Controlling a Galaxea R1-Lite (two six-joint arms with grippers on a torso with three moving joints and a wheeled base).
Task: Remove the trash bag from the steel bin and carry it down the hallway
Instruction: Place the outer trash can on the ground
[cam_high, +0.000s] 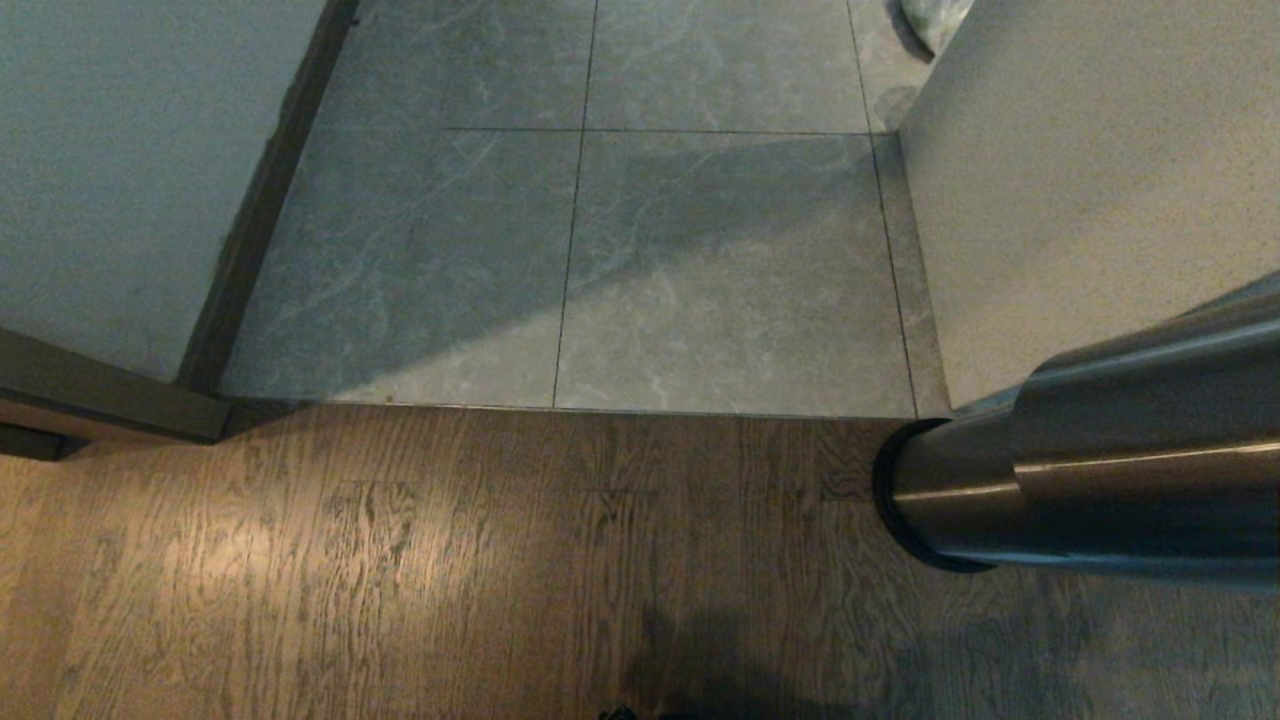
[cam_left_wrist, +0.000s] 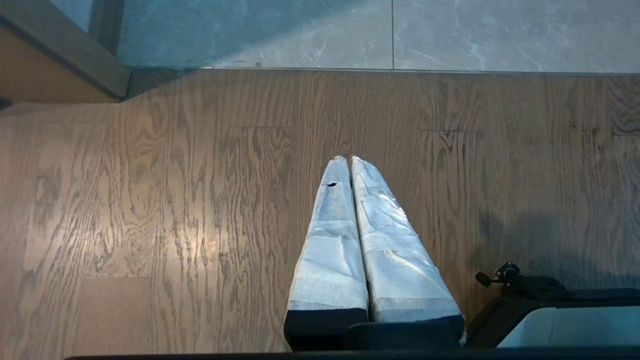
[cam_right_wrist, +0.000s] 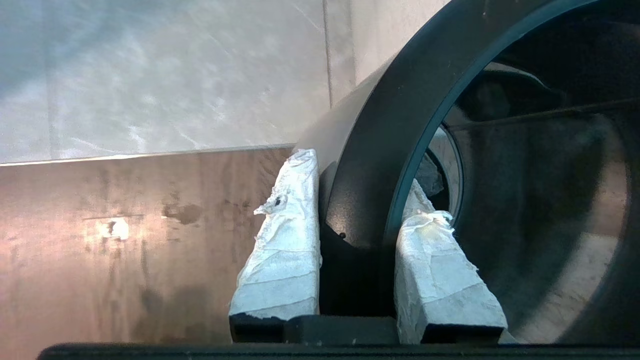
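1. The steel bin (cam_high: 1090, 480) is seen at the right edge of the head view, standing on the wood floor (cam_high: 400, 560) right by the hallway (cam_high: 600, 260) tiles.
2. Its black rim (cam_right_wrist: 380, 150) is clamped by the right gripper (cam_right_wrist: 357, 200), one finger outside, one inside.
3. The left gripper (cam_left_wrist: 347, 159) is held over the wood floor, fingers pressed together, nothing in them.
4. No trash bag can be made out inside the bin, it's too dark.

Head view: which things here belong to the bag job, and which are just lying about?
Job:
- steel bin, its black rim clamped in the right tool

Lying about:
- hallway tiles ahead
- pale bag at the far wall corner
- wood floor
- left tool, shut, idle

No trash bag shows.
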